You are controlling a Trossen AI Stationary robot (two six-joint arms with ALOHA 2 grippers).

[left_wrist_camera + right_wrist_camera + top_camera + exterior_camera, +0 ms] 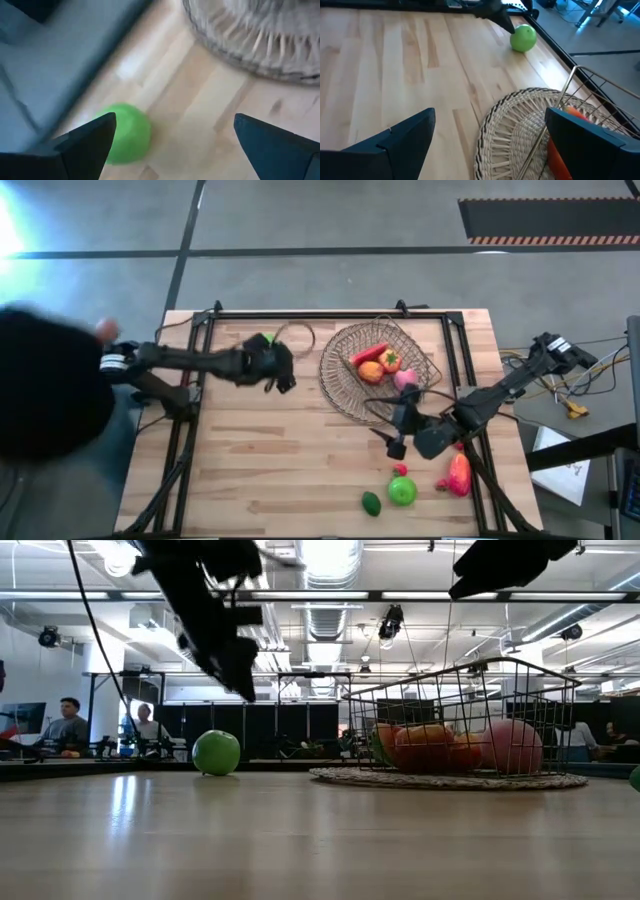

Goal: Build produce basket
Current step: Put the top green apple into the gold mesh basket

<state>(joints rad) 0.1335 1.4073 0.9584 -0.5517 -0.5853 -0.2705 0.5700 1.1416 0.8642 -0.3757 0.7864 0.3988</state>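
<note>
A green apple [262, 340] rests on the wooden table near its far edge, left of the basket; it also shows in the low view [216, 752] and the left wrist view [125, 132]. My left gripper [278, 380] hangs open and empty above the table, just near and right of this apple. The wire basket [375, 365] stands on a round woven mat [345, 402] and holds an orange-yellow pepper, a red slice and a pink piece. My right gripper [396, 430] is open and empty near the mat's near edge. A second green apple [402, 490], a dark-green piece [371, 502] and red-pink pieces [458, 475] lie at the near right.
A dark frame of bars [330, 315] runs along the table's far edge and down both sides. A person [40, 380] stands at the table's left, a hand [105, 330] near the left arm's base. Bare wood lies in the table's middle and near left.
</note>
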